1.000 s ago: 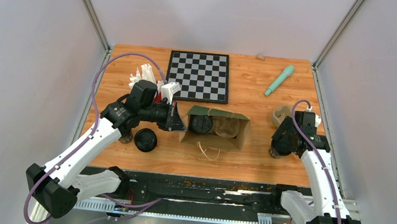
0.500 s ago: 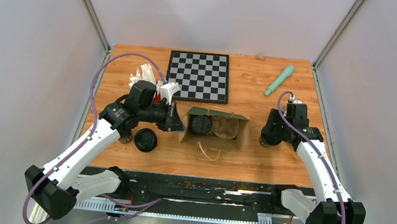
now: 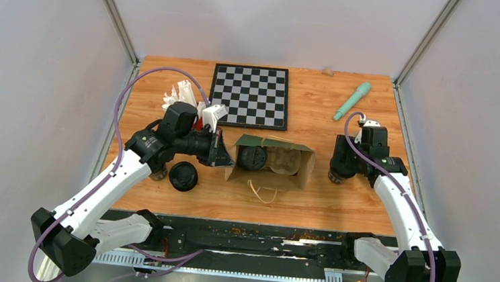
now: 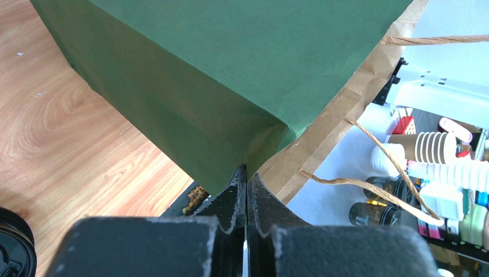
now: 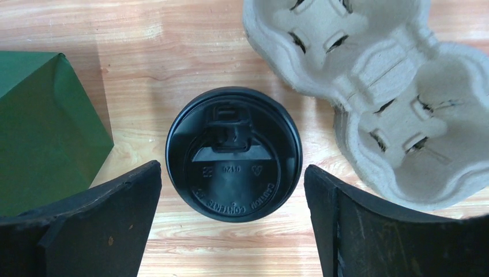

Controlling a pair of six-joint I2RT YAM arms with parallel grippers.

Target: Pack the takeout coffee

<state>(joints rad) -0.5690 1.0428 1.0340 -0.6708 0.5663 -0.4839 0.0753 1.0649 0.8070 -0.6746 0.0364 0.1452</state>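
**Wide jaws over a lidded cup**

A glossy round black lid topped the coffee cup (image 5: pixel 233 153) near the table's (image 3: pixel 309 206) right edge, beside a grey moulded-pulp carrier (image 5: pixel 375 98). The right gripper (image 5: pixel 232 173) hung spread wide around the cup, its pads clear of it. The left gripper (image 4: pixel 246 176) was pinched flat on the matte green paper bag's (image 4: pixel 230 69) rim. Another cup (image 3: pixel 254 157) sat inside.
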